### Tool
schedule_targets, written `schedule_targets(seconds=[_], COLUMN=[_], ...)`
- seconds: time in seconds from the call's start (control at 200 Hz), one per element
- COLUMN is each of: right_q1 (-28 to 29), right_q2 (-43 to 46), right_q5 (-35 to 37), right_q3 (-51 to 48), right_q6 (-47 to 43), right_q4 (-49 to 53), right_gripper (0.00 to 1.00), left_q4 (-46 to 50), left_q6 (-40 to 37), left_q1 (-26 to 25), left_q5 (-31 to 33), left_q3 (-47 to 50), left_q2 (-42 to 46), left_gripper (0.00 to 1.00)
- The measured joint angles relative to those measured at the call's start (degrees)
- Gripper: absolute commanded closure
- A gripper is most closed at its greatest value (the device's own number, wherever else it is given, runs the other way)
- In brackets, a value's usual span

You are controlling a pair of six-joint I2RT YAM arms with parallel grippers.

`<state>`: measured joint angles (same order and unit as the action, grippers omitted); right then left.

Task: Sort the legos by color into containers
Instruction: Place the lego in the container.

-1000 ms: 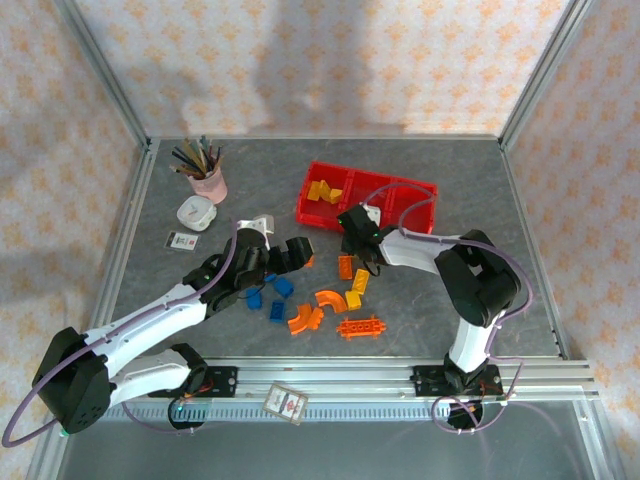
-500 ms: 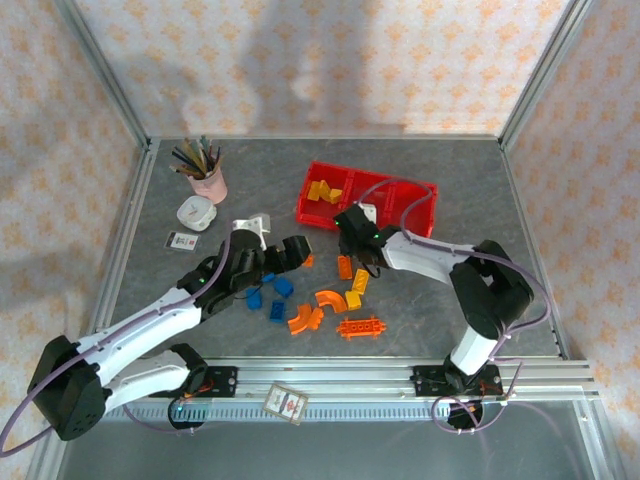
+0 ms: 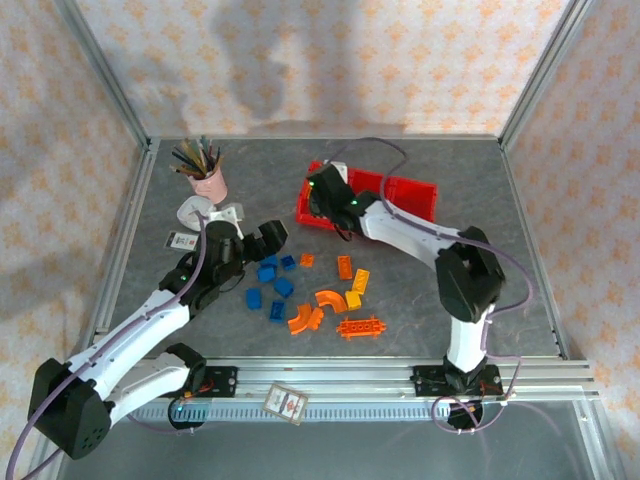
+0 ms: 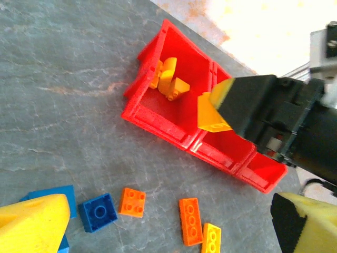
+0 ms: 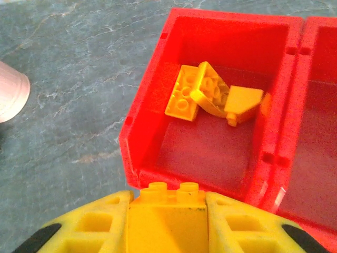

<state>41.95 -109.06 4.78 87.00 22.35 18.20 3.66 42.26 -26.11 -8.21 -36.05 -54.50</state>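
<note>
My right gripper [image 3: 326,196] [image 5: 167,211] is shut on a yellow brick [image 5: 167,196] [image 4: 209,114], held just above the near edge of the left compartment of the red tray [image 3: 412,190] [image 5: 138,134] [image 4: 158,120]. That compartment holds a few yellow pieces [image 5: 206,95] [image 4: 169,79]. The other two compartments look bare. My left gripper [image 3: 270,237] [image 4: 168,232] is open above the table by the loose legos. Blue bricks [image 3: 270,285], orange arches [image 3: 315,308], a long studded orange piece [image 3: 360,327], an orange brick [image 3: 345,266] [image 4: 190,221] and a yellow brick [image 3: 360,280] lie there.
A pink cup of pencils [image 3: 207,180] [image 5: 10,89] stands at the back left, with a white object [image 3: 195,212] and a small card [image 3: 180,240] in front of it. Metal frame rails bound the table; another card [image 3: 285,402] lies on the front rail.
My right gripper has carried the yellow brick from the pile back and left to the tray's left compartment. My left gripper has drawn back toward the left, away from the bricks.
</note>
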Motion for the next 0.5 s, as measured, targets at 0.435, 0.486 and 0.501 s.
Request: schedule_targets(seconds=[0.435, 0.486, 0.501], right_q1=[-3.4, -3.5, -3.5], right_q2=[-16.0, -16.4, -16.4], right_q5=[0.4, 0.3, 0.2], right_q3=[14.9, 15.2, 15.2], right_q6=[-2.5, -2.5, -2.8], right_q4=[3.0, 3.1, 3.1], right_gripper=[0.60, 0.56, 0.54], left_q4=[0.0, 0.0, 0.0], left_q6=[-0.4, -0.4, -0.4], left_q1=[2.3, 2.3, 2.3], left_q5=[-0.4, -0.5, -0.6], left_q3=[-1.1, -1.1, -1.1], left_q2=[-2.1, -2.3, -2.3], left_gripper=[0.01, 0.01, 0.01])
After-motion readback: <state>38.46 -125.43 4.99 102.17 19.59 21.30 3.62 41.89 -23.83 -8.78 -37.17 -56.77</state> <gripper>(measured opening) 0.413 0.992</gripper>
